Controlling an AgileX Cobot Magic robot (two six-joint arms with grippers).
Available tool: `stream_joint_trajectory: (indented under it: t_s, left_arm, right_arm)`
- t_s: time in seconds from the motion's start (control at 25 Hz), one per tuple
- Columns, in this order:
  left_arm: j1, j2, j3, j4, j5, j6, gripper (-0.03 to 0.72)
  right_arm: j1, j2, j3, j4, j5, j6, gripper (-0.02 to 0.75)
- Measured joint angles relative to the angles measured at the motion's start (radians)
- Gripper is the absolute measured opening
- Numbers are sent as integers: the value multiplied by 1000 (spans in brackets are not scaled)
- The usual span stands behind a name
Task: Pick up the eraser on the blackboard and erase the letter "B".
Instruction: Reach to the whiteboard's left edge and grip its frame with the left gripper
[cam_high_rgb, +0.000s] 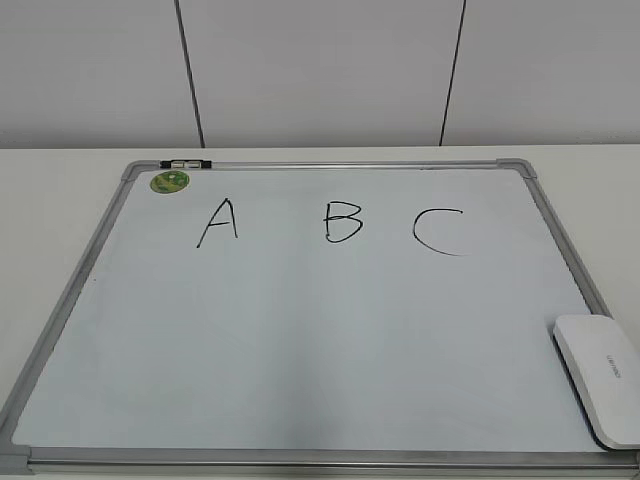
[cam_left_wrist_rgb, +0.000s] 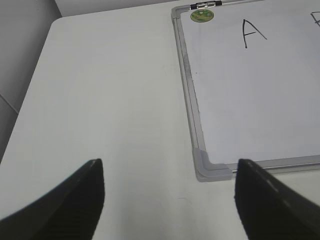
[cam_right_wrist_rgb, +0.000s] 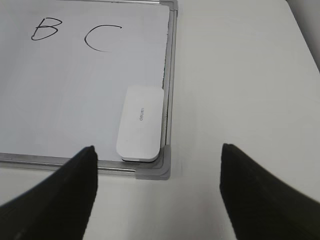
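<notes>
The blackboard (cam_high_rgb: 320, 340) is a silver-framed whiteboard lying flat, with black letters A, B and C. The letter "B" (cam_high_rgb: 342, 221) sits top middle; it also shows in the right wrist view (cam_right_wrist_rgb: 46, 29). The white eraser (cam_high_rgb: 603, 377) lies on the board's near right corner, seen in the right wrist view (cam_right_wrist_rgb: 141, 122) against the frame. My right gripper (cam_right_wrist_rgb: 158, 172) is open and empty, above the table just short of that corner. My left gripper (cam_left_wrist_rgb: 169, 185) is open and empty, beside the board's near left corner (cam_left_wrist_rgb: 212, 167). Neither gripper shows in the exterior view.
A round green sticker (cam_high_rgb: 170, 182) sits at the board's far left corner. White table (cam_left_wrist_rgb: 110, 100) lies left of the board and right of it (cam_right_wrist_rgb: 240, 80). A panelled wall (cam_high_rgb: 320, 70) stands behind.
</notes>
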Motion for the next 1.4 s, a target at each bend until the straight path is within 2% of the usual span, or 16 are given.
stream_joint_trajectory:
  t_s: [0.24, 0.48, 0.8, 1.12, 1.4]
  left_arm:
    - [0, 0, -2, 4, 0, 0, 591]
    - [0, 61, -103, 0, -9, 0, 591]
    - [0, 399, -257, 0, -55, -2, 591]
    - [0, 797, -413, -85, -78, -2, 547]
    - [0, 1112, -553, -95, -81, -2, 539]
  right_arm:
    - [0, 0, 0, 0, 0, 0, 586]
    - [0, 0, 0, 0, 0, 0, 586]
    - [0, 0, 0, 0, 0, 0, 587]
    - [0, 0, 0, 0, 0, 0, 587]
    - [0, 0, 0, 0, 0, 0, 586]
